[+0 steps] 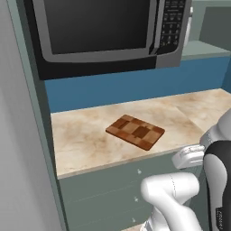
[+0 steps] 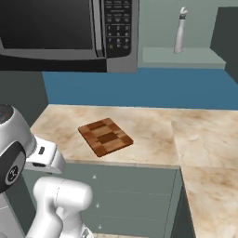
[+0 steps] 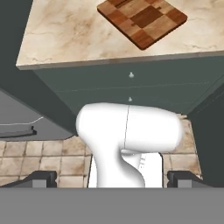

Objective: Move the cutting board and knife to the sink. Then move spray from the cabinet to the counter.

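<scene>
Item one: the cutting board, a wooden checkerboard of light and dark brown squares. We find it lying flat on the table, set at an angle to the front edge and a little back from it, with bare stone all around it. In the right base view the cutting board sits on the left run of the table, well apart from the corner where the top turns toward us. In the hand view the cutting board lies near the top edge, on the table.

Item two: the table itself, beige marbled stone with brownish veins and a light edge. Below it we list grey-green drawer fronts with small pale knobs.

Item three: the end effector. We see its two dark fingertips standing far apart at the bottom of the hand view, released and holding nothing. It hangs high over the robot's base, above a tiled floor, well short of the board.

Item four: surroundings. A blue wall strip runs behind the table. Above it we note a black and silver microwave with a keypad on its right side. On a pale green ledge farther back stands a slim pale bottle, too small for us to identify.
</scene>
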Robot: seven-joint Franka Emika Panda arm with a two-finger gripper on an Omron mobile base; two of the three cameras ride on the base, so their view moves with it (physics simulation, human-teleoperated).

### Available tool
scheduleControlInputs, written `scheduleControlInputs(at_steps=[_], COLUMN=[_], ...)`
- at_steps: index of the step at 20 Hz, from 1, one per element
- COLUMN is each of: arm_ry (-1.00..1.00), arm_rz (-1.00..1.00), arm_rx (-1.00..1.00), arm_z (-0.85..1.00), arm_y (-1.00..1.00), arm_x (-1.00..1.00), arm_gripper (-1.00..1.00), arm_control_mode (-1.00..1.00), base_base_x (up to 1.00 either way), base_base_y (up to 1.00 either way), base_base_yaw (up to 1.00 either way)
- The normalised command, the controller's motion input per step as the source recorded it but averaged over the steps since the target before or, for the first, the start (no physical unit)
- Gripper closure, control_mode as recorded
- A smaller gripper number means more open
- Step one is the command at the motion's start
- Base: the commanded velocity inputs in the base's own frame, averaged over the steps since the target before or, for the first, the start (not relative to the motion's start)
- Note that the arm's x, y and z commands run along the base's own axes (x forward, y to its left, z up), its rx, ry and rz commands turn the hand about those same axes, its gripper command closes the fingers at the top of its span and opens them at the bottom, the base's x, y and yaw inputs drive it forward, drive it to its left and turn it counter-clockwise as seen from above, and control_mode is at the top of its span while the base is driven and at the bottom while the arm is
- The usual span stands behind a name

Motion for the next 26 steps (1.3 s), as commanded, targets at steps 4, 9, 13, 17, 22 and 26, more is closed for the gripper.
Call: scheduleControlInputs(at_steps=[4,9,13,17,22,26], arm_ry=[0.00,0.00,0.00,0.00,0.00,0.00], arm_rz=[0.00,0.00,0.00,0.00,0.00,0.00], arm_rx=[0.00,0.00,0.00,0.00,0.00,0.00], arm_z=[0.00,0.00,0.00,0.00,0.00,0.00], arm_y=[0.00,0.00,0.00,0.00,0.00,0.00], arm_x=[0.00,0.00,0.00,0.00,0.00,0.00], arm_gripper=[-1.00,-1.00,-1.00,-1.00,-1.00,-1.00], arm_control_mode=[1.00,1.00,1.00,1.00,1.00,1.00], base_base_x=[0.35,0.06,0.00,0.00,0.00,0.00], base_base_y=[-0.06,-0.06,0.00,0.00,0.00,0.00], base_base_yaw=[0.21,0.14,0.06,0.04,0.01,0.00])
